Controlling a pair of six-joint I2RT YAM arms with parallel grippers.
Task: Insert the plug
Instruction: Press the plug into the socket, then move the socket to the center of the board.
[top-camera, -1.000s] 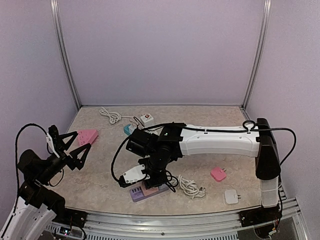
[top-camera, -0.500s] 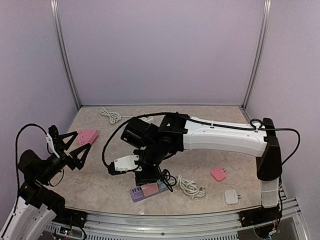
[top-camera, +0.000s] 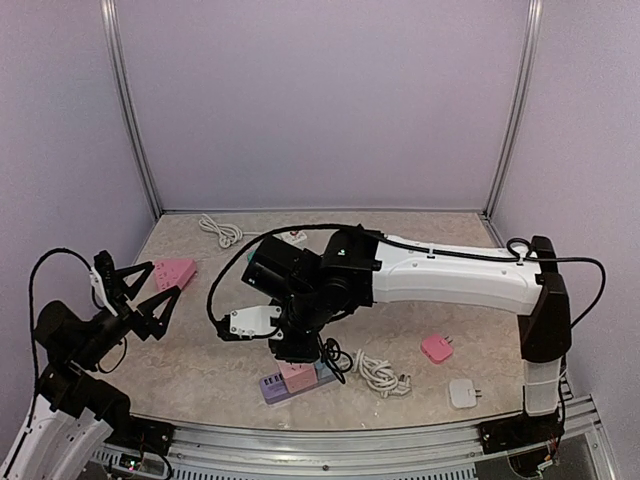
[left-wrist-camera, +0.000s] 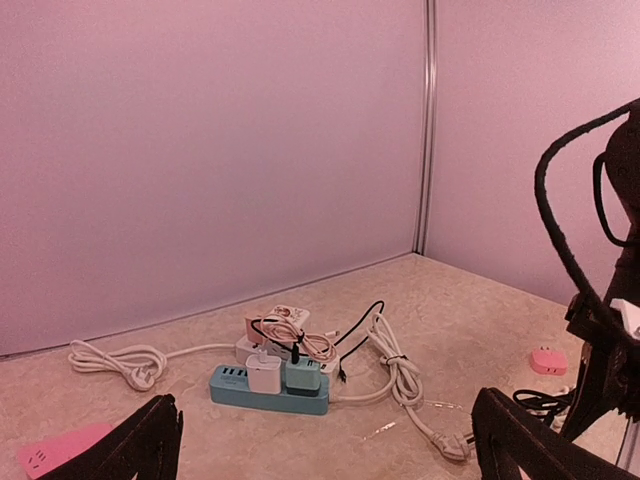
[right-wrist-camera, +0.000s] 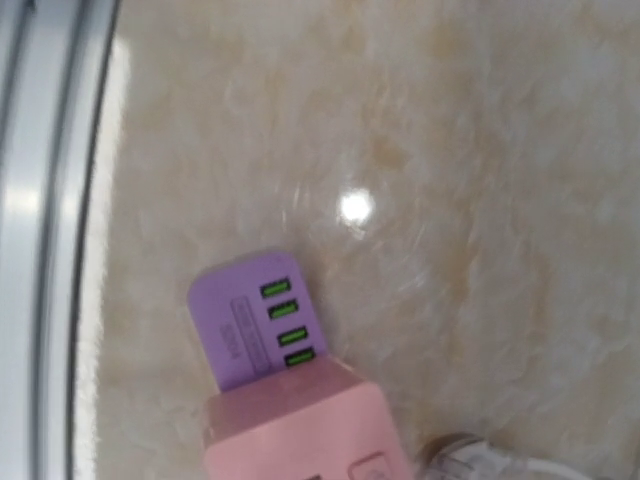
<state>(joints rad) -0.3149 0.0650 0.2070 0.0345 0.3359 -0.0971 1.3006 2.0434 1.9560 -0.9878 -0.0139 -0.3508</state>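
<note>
The pink plug (top-camera: 297, 376) sits on the purple power strip (top-camera: 270, 388) at six o'clock (fully seated? unclear). The right gripper (top-camera: 293, 352) is pressed together just above it, apparently empty. The left gripper (top-camera: 163, 281) is spread wide.

Soft, even pinkish light, faint shadows, top view sharp, right wrist view blurred, small glare spot on table (right-wrist-camera: 354, 207) near right gripper (top-camera: 296, 350)

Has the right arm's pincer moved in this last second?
Yes. The right pincer has drawn back from the purple power strip, up the overhead picture.
</note>
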